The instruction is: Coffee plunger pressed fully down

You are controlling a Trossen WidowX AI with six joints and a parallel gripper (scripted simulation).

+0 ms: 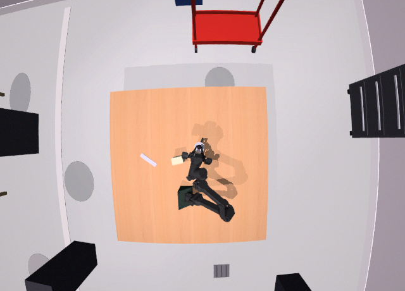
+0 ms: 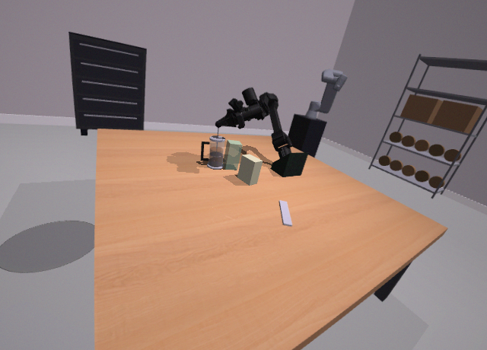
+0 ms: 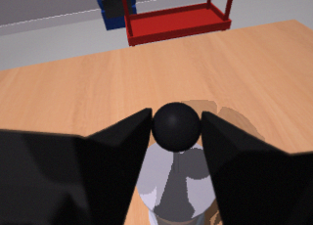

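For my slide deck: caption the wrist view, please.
Black parallel-jaw gripper shut on the round black plunger knob above the grey press lid.
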